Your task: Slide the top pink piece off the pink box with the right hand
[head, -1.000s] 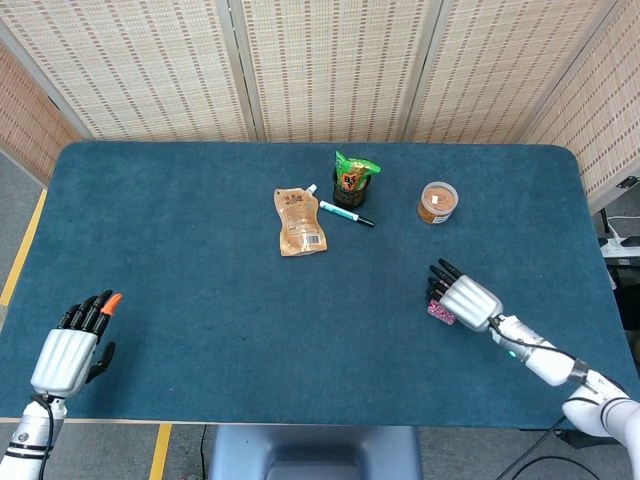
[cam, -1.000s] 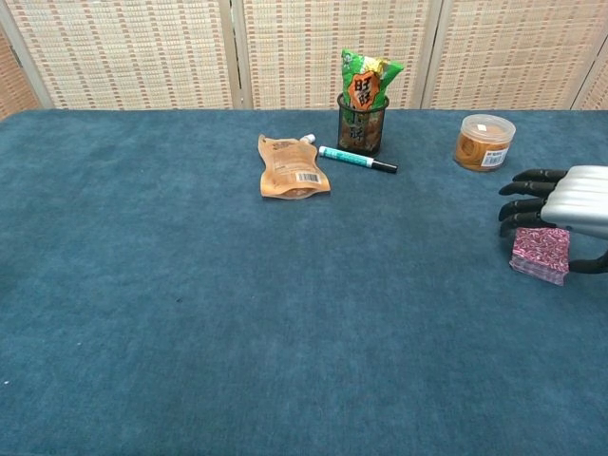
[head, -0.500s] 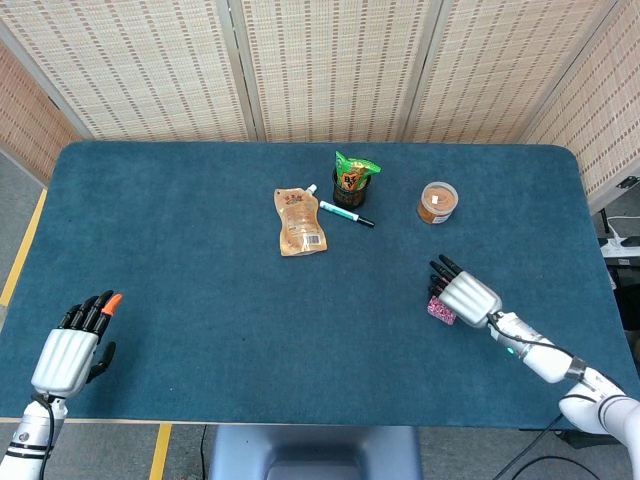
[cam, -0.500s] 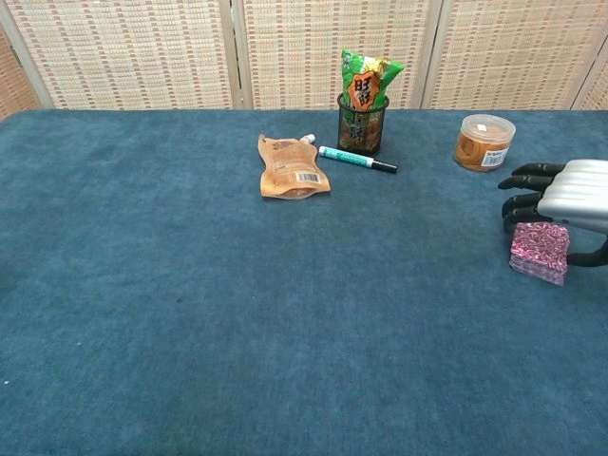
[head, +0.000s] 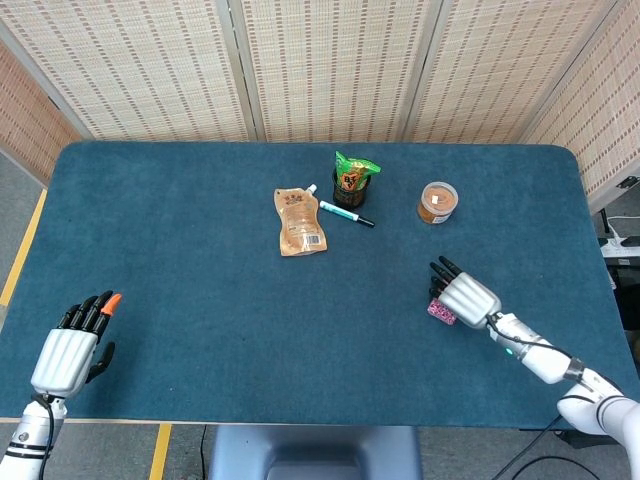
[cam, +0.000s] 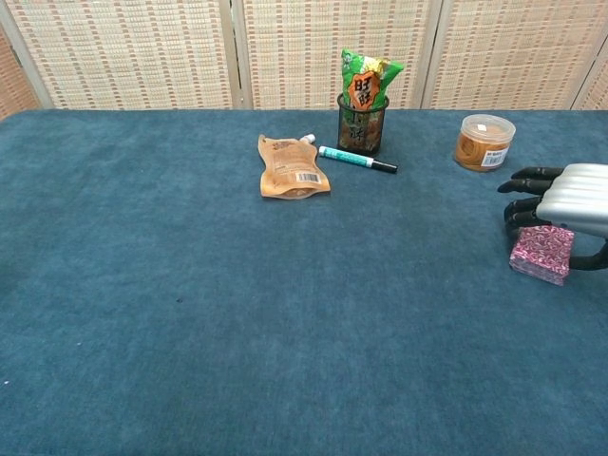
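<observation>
Resting over the pink box (cam: 542,254), the right hand (cam: 570,198) is seen at the right side of the worktop (head: 200,300), its dark fingers (cam: 525,202) curled down past the box's far edge and the thumb reaching round the near right side. The box is thus loosely cupped from above; whether it is truly gripped cannot be told, and a seam between a top piece and the body of the box is too small to be made out. The box lies directly beneath the palm, just toward the robot from the fingertips, so any slide has to be driven by fingers already in touch with the upper part. Its long axis cannot be judged. The left hand (head: 70,350) is held released, fingers apart and empty, at the near left corner, well apart from the box; the right hand is by far the nearer.

Compared with half a second earlier, the right hand is placed slightly nearer the robot and the box appears shifted a little with it, its upper face tilted a shade differently. The left hand is unchanged.
</observation>
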You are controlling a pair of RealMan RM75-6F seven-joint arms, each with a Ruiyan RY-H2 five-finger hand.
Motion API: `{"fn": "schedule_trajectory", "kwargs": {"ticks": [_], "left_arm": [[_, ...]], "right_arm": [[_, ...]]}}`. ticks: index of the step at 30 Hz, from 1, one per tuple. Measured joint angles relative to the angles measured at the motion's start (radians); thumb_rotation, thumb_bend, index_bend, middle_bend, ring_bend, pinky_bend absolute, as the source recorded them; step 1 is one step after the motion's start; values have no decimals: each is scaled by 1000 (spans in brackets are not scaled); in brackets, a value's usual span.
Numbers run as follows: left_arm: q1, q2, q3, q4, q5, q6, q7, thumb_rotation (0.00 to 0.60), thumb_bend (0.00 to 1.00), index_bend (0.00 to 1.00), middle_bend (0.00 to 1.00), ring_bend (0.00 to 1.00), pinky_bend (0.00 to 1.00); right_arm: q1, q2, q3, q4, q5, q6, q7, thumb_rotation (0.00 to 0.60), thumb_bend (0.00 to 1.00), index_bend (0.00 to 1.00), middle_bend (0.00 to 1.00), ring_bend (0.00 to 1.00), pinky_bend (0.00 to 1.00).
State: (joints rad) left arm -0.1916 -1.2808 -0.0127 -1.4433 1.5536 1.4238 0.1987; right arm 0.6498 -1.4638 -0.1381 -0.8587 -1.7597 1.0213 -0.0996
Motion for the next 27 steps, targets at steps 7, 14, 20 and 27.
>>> {"fn": "schedule_trajectory", "kwargs": {"ticks": [7, 14, 20, 27], "left_arm": [[0, 1, 1, 0, 3, 0, -4, 600, 477, 0, 71, 109, 200], [1, 3, 3, -2, 7, 4, -8, 600, 476, 0, 71, 109, 200], [2, 5, 4, -4, 9, 7, -9, 600, 475, 0, 71, 109, 200], [1, 5, 6, -5, 13, 8, -10, 600, 476, 0, 71, 109, 200]], "right_arm": [[0, -2, -4, 5, -4, 12, 5, 600, 220, 376, 270, 64, 27], [-1, -3, -3, 3, 0, 18, 4, 600, 219, 452, 319, 92, 34], [-3, 4, -1, -5, 1, 29, -5, 600, 220, 536, 353, 132, 42], [-4, 15, 3, -20, 1, 43, -15, 600, 219, 574, 374, 150, 46]]}}
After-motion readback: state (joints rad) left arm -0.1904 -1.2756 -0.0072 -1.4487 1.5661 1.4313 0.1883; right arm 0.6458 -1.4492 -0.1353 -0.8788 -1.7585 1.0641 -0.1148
